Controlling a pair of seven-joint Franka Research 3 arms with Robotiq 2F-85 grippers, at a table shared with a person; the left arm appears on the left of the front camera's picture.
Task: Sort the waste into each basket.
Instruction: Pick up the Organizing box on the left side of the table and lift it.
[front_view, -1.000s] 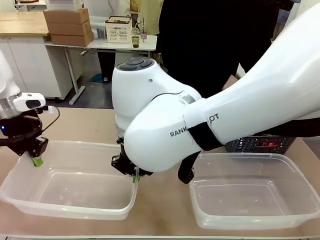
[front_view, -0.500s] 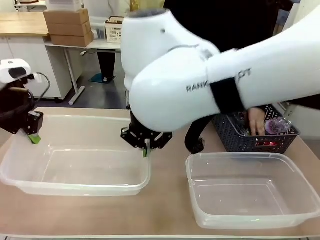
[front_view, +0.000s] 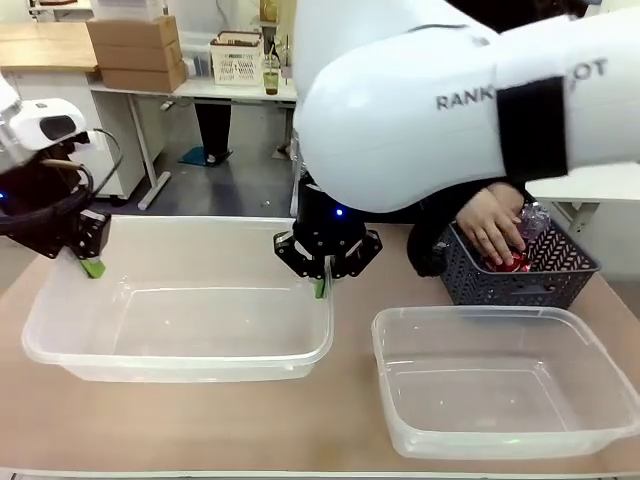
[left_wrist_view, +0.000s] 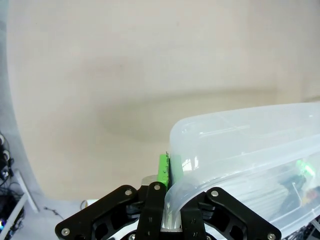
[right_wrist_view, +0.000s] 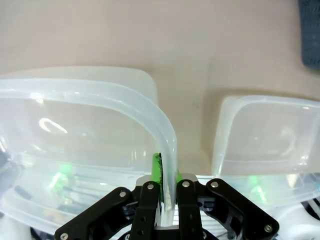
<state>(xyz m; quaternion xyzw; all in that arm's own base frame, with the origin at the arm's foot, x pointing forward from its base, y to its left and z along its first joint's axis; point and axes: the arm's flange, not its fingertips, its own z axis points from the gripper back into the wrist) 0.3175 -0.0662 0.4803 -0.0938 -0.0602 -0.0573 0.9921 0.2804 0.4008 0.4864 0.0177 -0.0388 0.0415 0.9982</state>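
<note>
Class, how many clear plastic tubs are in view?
2. The left tub, its rim pinched by the left gripper and right gripper; the right tub beside it, before the lattice basket. The right arm could hide more.

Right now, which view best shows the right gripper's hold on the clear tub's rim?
The right wrist view: the right gripper pinches the clear tub by its rim, close up. The front view shows that gripper small, beneath the arm. The left wrist view shows the left gripper clamping another corner.
</note>
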